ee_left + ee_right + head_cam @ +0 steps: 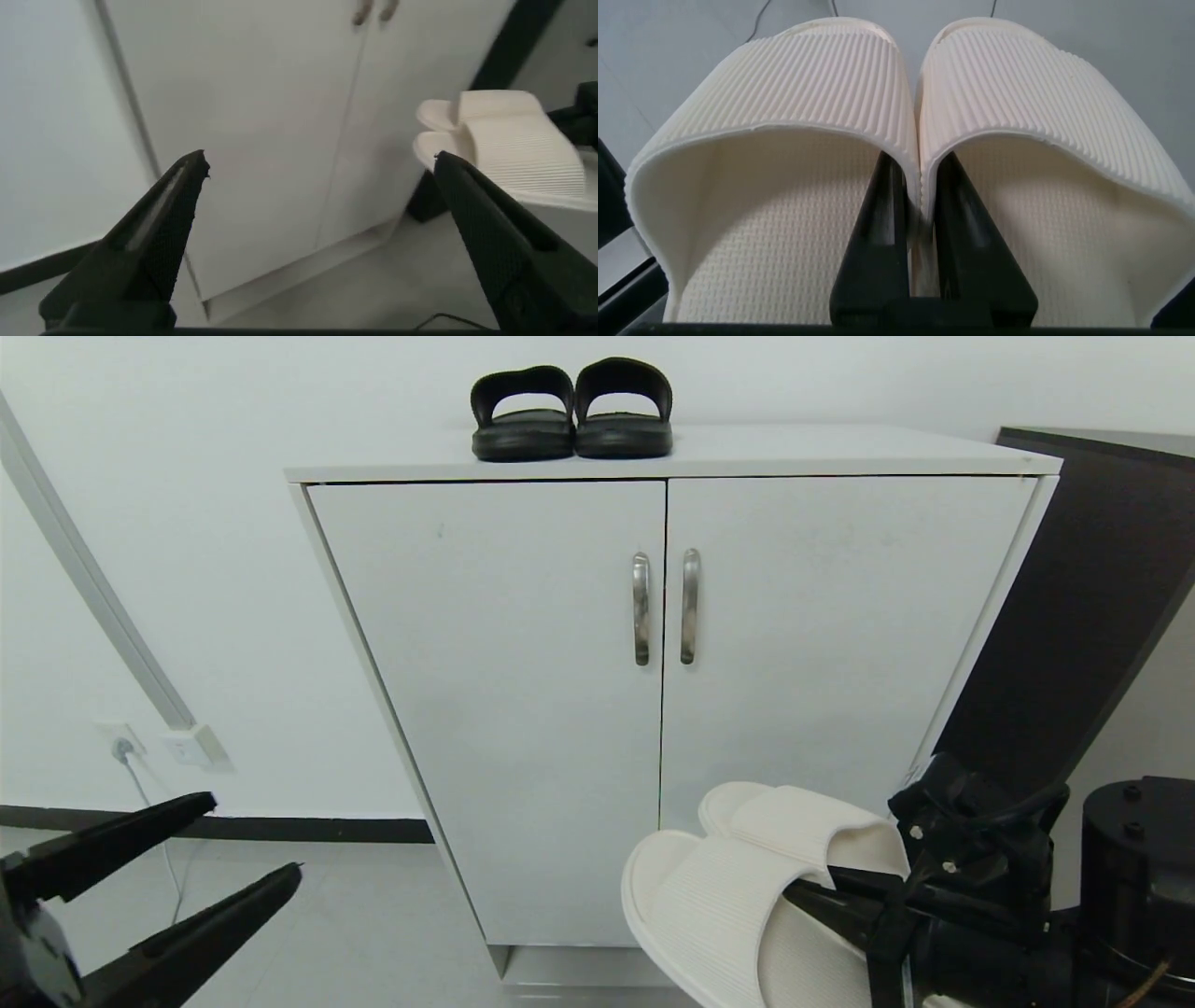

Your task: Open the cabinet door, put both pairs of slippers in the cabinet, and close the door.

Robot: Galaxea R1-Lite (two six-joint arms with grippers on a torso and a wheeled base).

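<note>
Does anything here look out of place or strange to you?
The pair of black rubber slippers sits on top of the white two-door cabinet, an odd place for shoes. Both doors are shut. Nothing looks damaged or spilled.

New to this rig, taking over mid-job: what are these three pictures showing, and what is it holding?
This is a two-armed robot facing a white cabinet. The wide picture comes from a camera on its head; the other two look out from each wrist, along that arm's jaws. The left jaws are open and empty, low to the cabinet's left. The right jaws are shut on a pair of white slippers, pinching their inner edges together, low before the right door. A pair of black slippers stands on the cabinet's top. Both doors are closed, their handles side by side.
</note>
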